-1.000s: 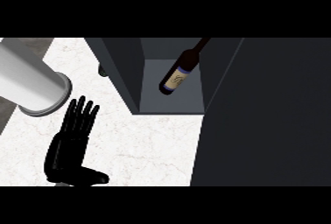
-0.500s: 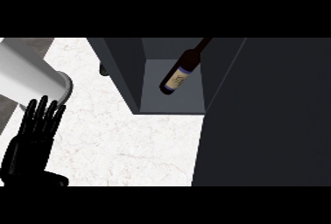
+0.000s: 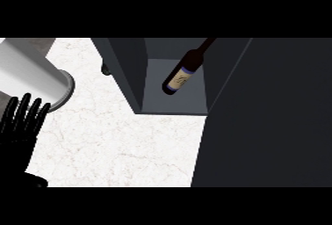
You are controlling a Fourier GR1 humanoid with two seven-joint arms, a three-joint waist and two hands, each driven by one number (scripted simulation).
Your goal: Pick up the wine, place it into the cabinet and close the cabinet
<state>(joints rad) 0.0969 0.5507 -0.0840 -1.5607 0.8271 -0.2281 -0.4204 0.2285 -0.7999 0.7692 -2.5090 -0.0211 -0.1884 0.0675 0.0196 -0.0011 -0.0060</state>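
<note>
Fingers straight and spread, the left robot hand (image 3: 23,125) is hovering at the left edge of the counter (image 3: 123,149), holding nothing; the right one is showing nowhere. Wine (image 3: 182,72) is standing tilted inside the open cabinet (image 3: 126,66), neck up and leaning to the right, so closing looks like the step in hand. Doing it well means sweeping the large dark panel at the right, probably the door (image 3: 266,114), shut without jolting the bottle. A pale cylinder (image 3: 32,74) is standing just beside the hand, crowding its path.
</note>
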